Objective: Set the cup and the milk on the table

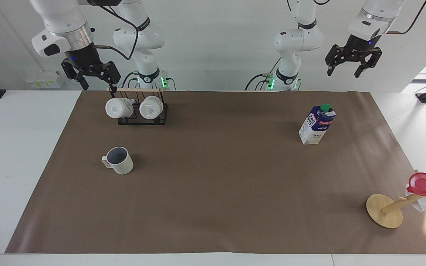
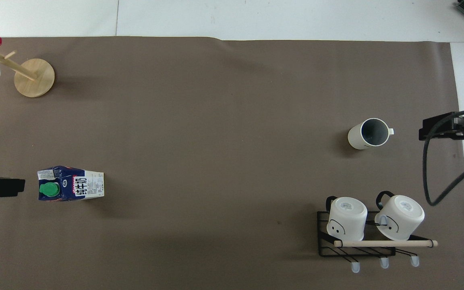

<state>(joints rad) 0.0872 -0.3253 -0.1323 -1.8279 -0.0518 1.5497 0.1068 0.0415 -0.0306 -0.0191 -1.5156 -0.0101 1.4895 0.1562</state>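
Brown paper sheet (image 1: 216,192) covers most of the white table (image 1: 17,155). Cup (image 1: 118,160) stands upright on it toward the right arm's end, farther from the robots than the black wire rack (image 1: 142,114) with two white mugs (image 1: 118,108) hung on it. Milk (image 1: 317,124) stands upright toward the left arm's end, well apart from the cup.

Facing view only: both arms raised and waiting. Right gripper (image 1: 94,82) is over the table at the right arm's end, fingers spread, holding nothing. Left gripper (image 1: 342,72) is over the table at the left arm's end, fingers spread, also empty.

Overhead view shows just dark slivers of each gripper at the frame edges, but it does show the cup's dark inside (image 2: 374,131) from above, handle pointing toward the right arm's end, and the milk's green cap (image 2: 49,189). Wooden stand (image 1: 385,210) with a red cup (image 1: 423,184) sits at the corner farthest from the robots, left arm's end.
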